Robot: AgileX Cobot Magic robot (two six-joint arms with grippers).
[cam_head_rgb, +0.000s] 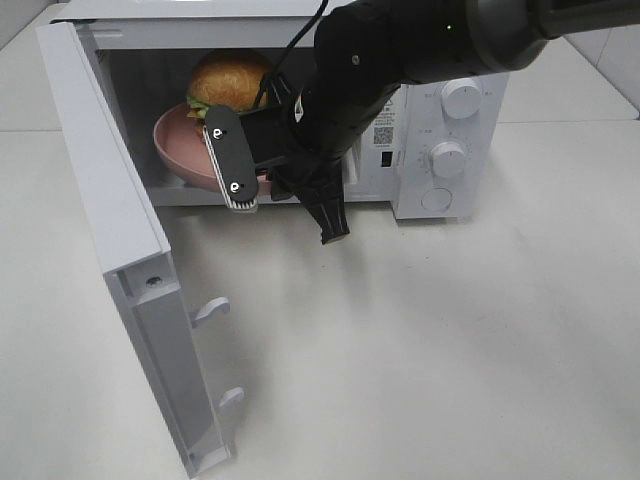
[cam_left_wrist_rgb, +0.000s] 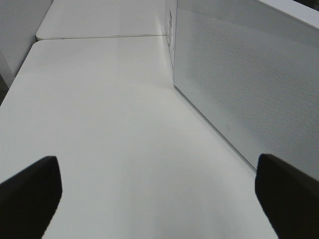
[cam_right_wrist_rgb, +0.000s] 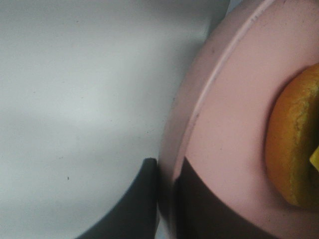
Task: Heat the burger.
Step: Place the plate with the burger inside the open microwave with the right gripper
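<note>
Beyond the right gripper [cam_right_wrist_rgb: 167, 172], on the plate [cam_right_wrist_rgb: 224, 124], sits the burger [cam_right_wrist_rgb: 291, 144].

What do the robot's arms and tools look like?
The right arm is glossy black with bulky rounded segments, a thin black cable and a small green light. Its wrist carries a flat black bar with a white ribbed edge and two white logos. The left tool has dark, blunt fingers.

White microwave [cam_head_rgb: 420, 190] on a pale surface [cam_head_rgb: 450, 340], door [cam_head_rgb: 110, 230] swung wide open to the left. Pink plate [cam_head_rgb: 175, 140] inside the cavity, near the opening. Upper knob [cam_head_rgb: 461, 98] above lower knob [cam_head_rgb: 448, 158] on the control panel.
</note>
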